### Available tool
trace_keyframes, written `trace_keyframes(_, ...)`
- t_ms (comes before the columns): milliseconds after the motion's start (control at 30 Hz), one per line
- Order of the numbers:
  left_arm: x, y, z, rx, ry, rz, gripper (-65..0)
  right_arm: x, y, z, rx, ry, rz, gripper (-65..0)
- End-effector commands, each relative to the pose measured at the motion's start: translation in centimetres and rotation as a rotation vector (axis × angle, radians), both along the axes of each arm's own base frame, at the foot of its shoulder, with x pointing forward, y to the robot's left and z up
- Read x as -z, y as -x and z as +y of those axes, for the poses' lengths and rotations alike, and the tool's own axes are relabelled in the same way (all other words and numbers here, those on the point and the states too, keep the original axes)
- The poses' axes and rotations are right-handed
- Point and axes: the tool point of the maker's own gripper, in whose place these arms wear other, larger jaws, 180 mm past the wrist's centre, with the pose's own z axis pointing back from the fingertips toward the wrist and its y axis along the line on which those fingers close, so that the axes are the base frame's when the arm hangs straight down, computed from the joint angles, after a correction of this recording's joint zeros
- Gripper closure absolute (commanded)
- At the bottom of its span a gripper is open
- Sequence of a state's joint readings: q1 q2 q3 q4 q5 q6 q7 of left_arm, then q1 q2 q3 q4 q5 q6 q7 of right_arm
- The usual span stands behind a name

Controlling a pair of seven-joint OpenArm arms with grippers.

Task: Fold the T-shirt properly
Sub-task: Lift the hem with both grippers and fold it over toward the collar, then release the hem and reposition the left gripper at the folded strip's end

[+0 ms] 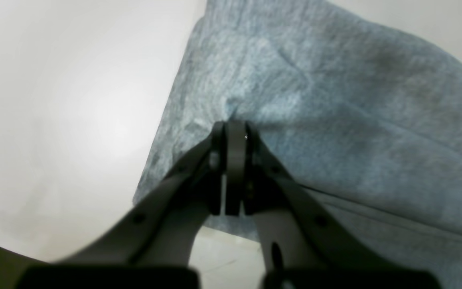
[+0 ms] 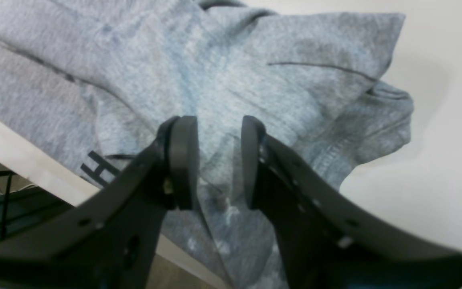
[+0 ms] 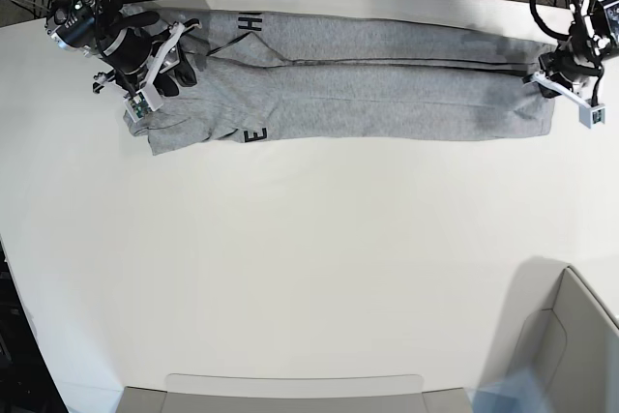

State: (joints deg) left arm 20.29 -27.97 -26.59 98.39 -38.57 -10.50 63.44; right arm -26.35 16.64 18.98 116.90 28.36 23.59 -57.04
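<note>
The T-shirt (image 3: 358,79) lies along the far edge of the white counter (image 3: 309,258), at approx 12 o'clock in the base view, already folded lengthwise into a long narrow band w/ black lettering peeking out near its 9 o'clock end. So, as I judge it, the lengthwise folds look done; crosswise folds to shorten the band into a compact stack are left, and the sleeve end at 9 o'clock looks bunched and likely needs smoothing. Left tool (image 1: 235,128) sits at the band's 3 o'clock end, jaws nearly together w/ only a sliver of gap; can't tell if any fabric is actually pinched at the tips. Right tool (image 2: 215,156) is over the crumpled 9 o'clock end, jaws part open, holding nothing, cloth visible btwn them. Edges: the shirt's far side runs right along the counter's 12 o'clock edge, so little margin there. Open room is plentiful toward 6 o'clock, the whole near half being bare; a grey bin (image 3: 580,336) sits at approx 5 o'clock.
</note>
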Motion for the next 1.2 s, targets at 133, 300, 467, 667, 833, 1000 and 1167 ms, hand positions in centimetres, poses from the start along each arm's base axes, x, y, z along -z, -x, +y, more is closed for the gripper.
trace_keyframes(133,-3.8,-1.5,-1.0,0.080,-0.066,-0.096,-18.2,-1.0,-0.6,0.0,-0.007,-0.006,-0.039,-18.9)
trace_keyframes(300,-6.0,-1.3,0.8,0.042,-0.111,-0.147,-20.4,-0.9,-0.6,0.0,-0.007,-0.006,-0.038,-18.9)
trace_keyframes(467,-6.6,-1.3,1.6,0.020,-0.125,-0.159,-23.3,-0.9,-0.5,-0.1,-0.007,-0.005,-0.036,-18.9)
trace_keyframes(667,-5.0,-2.1,2.9,-0.037,-0.082,-0.141,-25.2,-1.1,-0.9,-0.1,-0.007,-0.005,-0.045,-18.9)
trace_keyframes(833,-2.8,-2.3,5.2,-0.111,-0.042,-0.092,-25.1,-1.0,-0.9,0.0,-0.008,-0.004,-0.044,-18.9)
trace_keyframes(1000,-1.8,-2.6,3.9,-0.040,-0.045,-0.046,-25.1,-1.0,-0.9,-0.1,-0.008,-0.002,-0.044,-18.9)
trace_keyframes(1167,0.1,-2.0,2.9,-0.074,0.082,-0.027,-25.1,-0.9,-0.9,-0.2,-0.006,0.000,-0.043,-18.9)
